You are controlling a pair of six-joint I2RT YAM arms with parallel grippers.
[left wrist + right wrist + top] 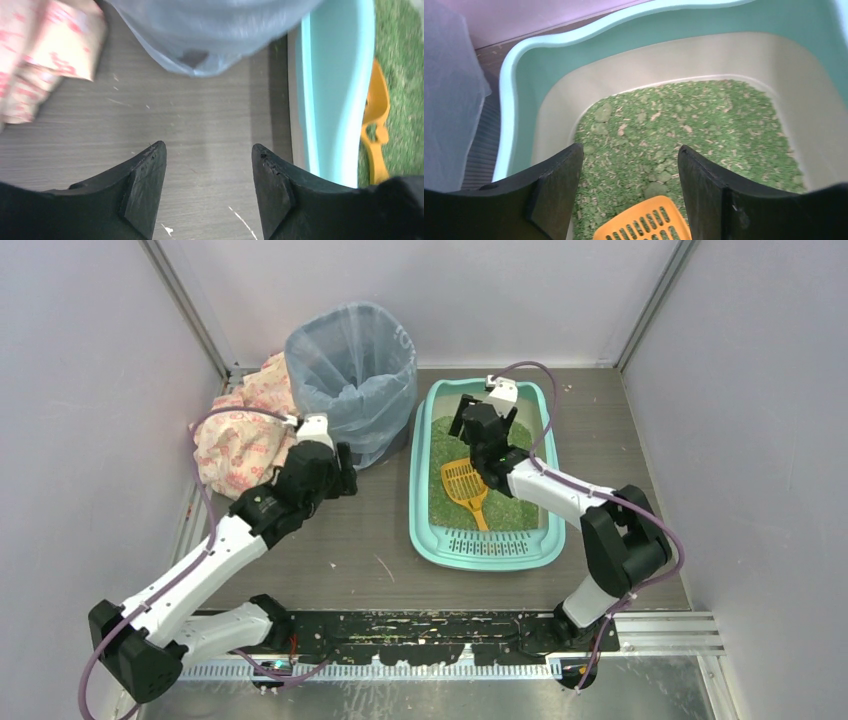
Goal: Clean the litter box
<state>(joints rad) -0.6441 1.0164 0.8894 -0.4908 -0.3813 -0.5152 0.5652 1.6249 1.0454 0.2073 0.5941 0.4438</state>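
my right gripper (630, 152) hangs wide open and empty over the litter box (418, 502), beside the bin (350, 360) on the bench (330, 540). my left gripper (207, 147) is also wide. risk: if i close on the scoop (463, 482) at its head rather than its handle, it tips and spills litter (704, 115).

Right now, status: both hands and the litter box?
Left hand open, empty, near bag-lined bin. Right hand open over litter box, orange scoop lying ungripped in litter. No obstruction seen.

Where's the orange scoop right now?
In the top view, the orange scoop lies on the green litter inside the litter box, handle toward the near grate step, its head by the open right gripper.
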